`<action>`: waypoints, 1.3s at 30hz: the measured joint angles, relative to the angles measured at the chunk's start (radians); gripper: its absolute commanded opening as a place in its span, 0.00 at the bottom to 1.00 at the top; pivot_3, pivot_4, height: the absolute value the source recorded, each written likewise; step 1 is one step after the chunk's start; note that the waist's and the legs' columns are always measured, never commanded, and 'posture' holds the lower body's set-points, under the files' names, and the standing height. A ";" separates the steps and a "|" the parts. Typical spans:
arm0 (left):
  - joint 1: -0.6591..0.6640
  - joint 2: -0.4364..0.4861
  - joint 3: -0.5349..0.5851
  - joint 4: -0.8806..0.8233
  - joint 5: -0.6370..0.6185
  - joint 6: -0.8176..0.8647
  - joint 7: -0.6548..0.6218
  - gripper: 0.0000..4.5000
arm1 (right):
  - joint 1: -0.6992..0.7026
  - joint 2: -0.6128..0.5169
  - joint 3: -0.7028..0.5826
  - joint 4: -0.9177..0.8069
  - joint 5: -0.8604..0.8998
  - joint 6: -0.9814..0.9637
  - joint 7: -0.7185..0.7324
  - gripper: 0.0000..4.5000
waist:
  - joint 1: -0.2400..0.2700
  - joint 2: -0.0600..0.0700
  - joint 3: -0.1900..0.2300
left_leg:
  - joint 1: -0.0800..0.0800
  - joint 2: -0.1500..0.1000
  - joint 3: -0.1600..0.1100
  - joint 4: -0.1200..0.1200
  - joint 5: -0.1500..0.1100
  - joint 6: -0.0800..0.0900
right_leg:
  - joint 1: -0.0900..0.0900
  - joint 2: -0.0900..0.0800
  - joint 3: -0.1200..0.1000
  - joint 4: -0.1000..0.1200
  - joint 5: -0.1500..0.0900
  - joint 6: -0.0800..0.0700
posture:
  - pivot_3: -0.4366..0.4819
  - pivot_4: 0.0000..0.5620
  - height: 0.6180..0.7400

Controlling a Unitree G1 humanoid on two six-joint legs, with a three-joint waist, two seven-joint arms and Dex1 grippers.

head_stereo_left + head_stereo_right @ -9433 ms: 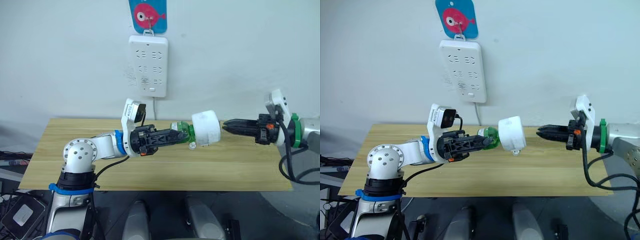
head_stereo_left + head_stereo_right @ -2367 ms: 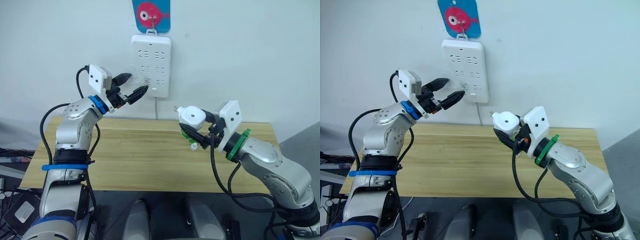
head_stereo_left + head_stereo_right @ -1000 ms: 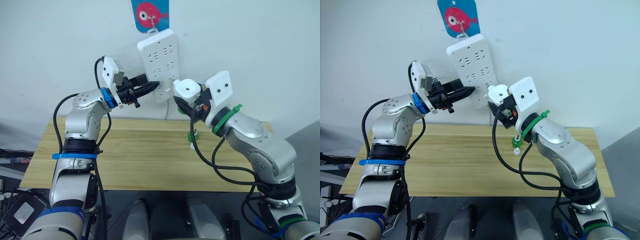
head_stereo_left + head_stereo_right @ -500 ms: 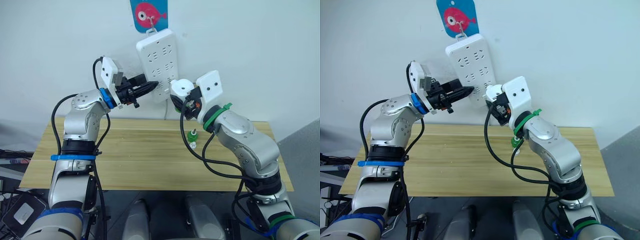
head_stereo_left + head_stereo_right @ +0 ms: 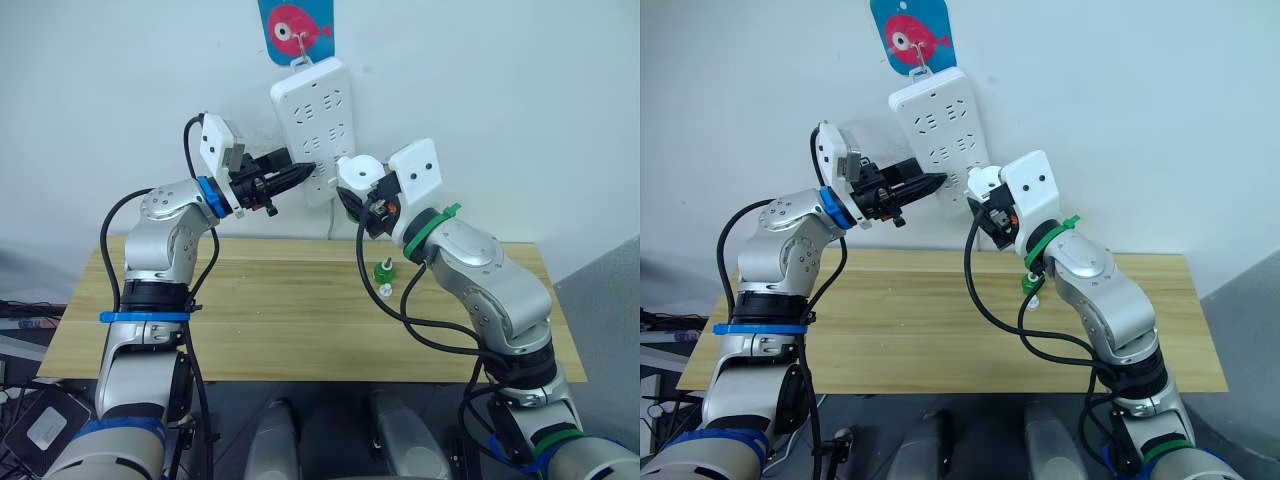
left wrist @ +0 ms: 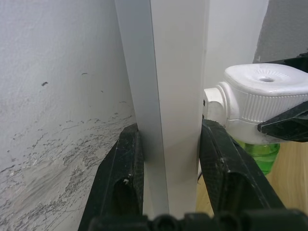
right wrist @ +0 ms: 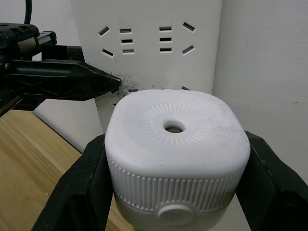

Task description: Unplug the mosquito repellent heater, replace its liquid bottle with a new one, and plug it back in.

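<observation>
The power strip [image 5: 318, 130], white and multi-socket, hangs tilted from a hook on the wall below a blue card [image 5: 296, 27] printed with a pink fish; no brand or writing can be read on either. The left gripper [image 5: 299, 172] is raised to the strip's lower edge, its two black fingers [image 6: 126, 168] pressed against opposite faces of the strip, pinching it edge-on, as the left wrist view shows. The right gripper [image 7: 173, 178] is closed around the mosquito repellent heater [image 5: 361, 175], one black finger on each side of its ribbed white body. The heater is held in the air just beside the strip's lower sockets, its round vent hole [image 7: 173, 128] facing the right wrist camera; a green bottle [image 6: 260, 149] shows beneath it. Another small green bottle [image 5: 383, 271] stands on the wooden table [image 5: 250, 310], below the right forearm, with a small white piece [image 5: 386, 291] just beside it.
</observation>
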 measured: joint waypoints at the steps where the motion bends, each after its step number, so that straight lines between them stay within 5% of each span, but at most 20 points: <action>1: 0.000 0.000 0.000 0.000 0.000 0.001 0.000 0.29 | -0.001 0.001 0.000 0.003 -0.003 0.000 0.001 0.66 | 0.000 0.000 0.000 | 0.000 0.000 0.000 0.000 0.000 0.000 | 0.000 0.000 0.000 0.000 0.000 0.000 | 0.28 0.39 0.87; 39: 0.062 0.032 0.063 -0.075 -0.003 0.092 0.025 0.29 | -0.115 0.118 0.003 0.301 -0.057 -0.160 0.116 0.66 | -0.044 0.000 -0.003 | 0.005 0.002 0.000 -0.002 0.006 0.004 | 0.001 0.002 0.001 0.005 0.004 -0.002 | 0.29 0.36 0.87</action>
